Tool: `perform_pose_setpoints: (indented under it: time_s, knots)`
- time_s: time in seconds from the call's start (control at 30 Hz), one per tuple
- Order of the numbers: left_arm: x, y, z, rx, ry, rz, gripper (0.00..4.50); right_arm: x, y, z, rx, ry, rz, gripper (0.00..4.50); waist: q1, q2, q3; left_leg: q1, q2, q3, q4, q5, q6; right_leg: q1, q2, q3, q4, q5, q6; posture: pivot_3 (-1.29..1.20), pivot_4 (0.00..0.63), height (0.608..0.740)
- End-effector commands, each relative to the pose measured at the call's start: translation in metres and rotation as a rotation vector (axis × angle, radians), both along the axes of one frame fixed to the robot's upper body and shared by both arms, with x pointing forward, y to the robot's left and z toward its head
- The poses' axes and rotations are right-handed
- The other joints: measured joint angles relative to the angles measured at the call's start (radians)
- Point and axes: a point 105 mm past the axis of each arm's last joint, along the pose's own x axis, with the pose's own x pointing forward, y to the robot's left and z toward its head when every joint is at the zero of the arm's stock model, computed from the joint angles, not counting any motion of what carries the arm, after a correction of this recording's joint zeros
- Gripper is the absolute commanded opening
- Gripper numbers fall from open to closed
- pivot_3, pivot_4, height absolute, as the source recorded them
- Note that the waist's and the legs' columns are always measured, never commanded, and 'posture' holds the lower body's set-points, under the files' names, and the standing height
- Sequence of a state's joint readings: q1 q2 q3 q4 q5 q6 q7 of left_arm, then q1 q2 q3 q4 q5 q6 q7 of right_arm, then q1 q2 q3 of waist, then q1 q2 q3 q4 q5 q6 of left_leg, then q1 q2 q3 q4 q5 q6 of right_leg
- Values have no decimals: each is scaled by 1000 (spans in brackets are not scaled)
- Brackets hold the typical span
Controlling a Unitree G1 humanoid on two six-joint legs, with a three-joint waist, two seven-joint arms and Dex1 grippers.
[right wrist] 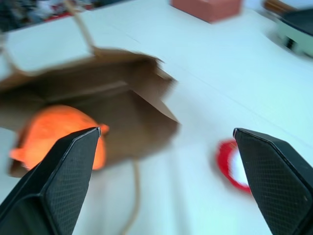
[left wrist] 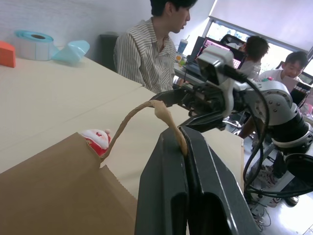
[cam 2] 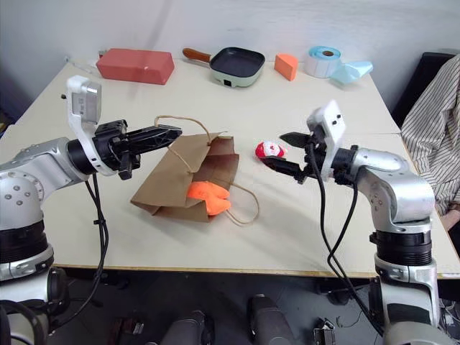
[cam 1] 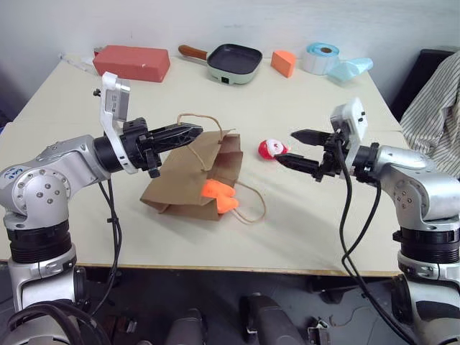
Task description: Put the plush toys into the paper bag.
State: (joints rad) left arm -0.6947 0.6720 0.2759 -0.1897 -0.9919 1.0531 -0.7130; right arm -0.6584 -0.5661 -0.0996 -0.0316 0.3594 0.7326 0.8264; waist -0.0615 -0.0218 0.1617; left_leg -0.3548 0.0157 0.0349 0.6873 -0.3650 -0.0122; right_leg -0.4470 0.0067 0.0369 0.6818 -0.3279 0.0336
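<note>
Brown kraft paper is the biggest thing here: the paper bag (cam 1: 192, 176) lies on its side on the pale table (cam 1: 302, 230), its long axis going from its closed bottom at the near left to its mouth at the far right, so the mouth points toward the red-and-white toy; the left gripper (cam 1: 188, 133) has its jaws closed tight on the upper cord handle (left wrist: 146, 110) and holds that side of the mouth lifted; the lower handle lies loose on the table by the mouth; the right gripper (cam 1: 298, 147) has its jaws spread wide with nothing between them, and it hangs just beside the smaller toy; the orange plush toy (cam 1: 219, 195) lies at the bag's near, open edge, and I cannot tell if it is fully inside or only on the lower lip of paper; the red-and-white plush toy (cam 1: 271, 149) rests on the table between the bag mouth and the right gripper, apart from the bag. I judge the first toy is about delivered and the second is still on the table; the next move asks the open jaws to go down around the small round toy, close gently, and carry it into the lifted mouth without pushing the bag away.
</note>
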Motion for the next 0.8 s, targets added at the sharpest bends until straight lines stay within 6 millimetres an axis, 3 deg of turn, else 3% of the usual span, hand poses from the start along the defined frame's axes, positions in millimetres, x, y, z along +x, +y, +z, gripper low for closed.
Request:
perform_pose_setpoints:
  time_s: [0.03, 0.23, 0.33, 0.47, 0.57, 0.67, 0.73, 0.8]
  knots:
    - [-6, 1, 11, -8, -56, -3, 0, 30, 7, -21, -120, -84, -92, 4454, -3, 0, 0, 0, 0, 0, -1, 0, 0, 0, 0, 0, 0, 0, 0, 0, 150, 740]
    - [-6, 0, 15, -5, -63, -4, 0, 71, 43, -35, -160, -131, -97, 4454, -25, 1, 1, 0, 0, 1, -1, 1, -1, -1, 0, 1, 4, 0, 0, 0, 150, 740]
    - [-8, 1, 16, 3, -69, 0, 0, 86, 50, -42, -214, -146, -133, 4454, -25, 1, 0, 0, 0, 1, -1, 1, -1, -1, 0, 0, 4, 0, 0, 0, 150, 740]
    - [-11, 2, 19, 3, -80, 12, 0, 89, 40, -18, -140, -183, -152, 4454, -22, 1, 0, 0, 0, 0, -1, 1, -1, -1, 0, 0, 4, 0, 0, 0, 150, 740]
    - [-12, 2, 19, 3, -79, 18, 0, 60, 44, 5, -22, -199, 7, 4454, -17, 1, 1, -1, 0, 0, -1, 1, -1, -1, 0, -1, 3, 0, 0, 0, 150, 740]
    - [-12, 2, 16, 5, -71, 20, 0, 3, 54, 12, 65, -142, 245, 4454, -10, 1, 0, -2, 0, -3, -2, 1, -1, -1, 0, -2, 1, 0, 0, 0, 150, 740]
    - [-10, 2, 15, 6, -64, 17, 0, -36, 62, -8, -3, -79, 395, 4454, -1, 1, 0, -2, 0, -4, -3, 1, -1, 0, 0, -3, 0, 0, 0, 0, 150, 740]
    - [-10, 1, 15, 6, -61, 14, 0, -51, 69, -28, -83, -56, 437, 4454, -1, 0, 0, -2, 0, -4, -3, 1, -1, 0, 0, -3, 0, 0, 0, 0, 150, 740]
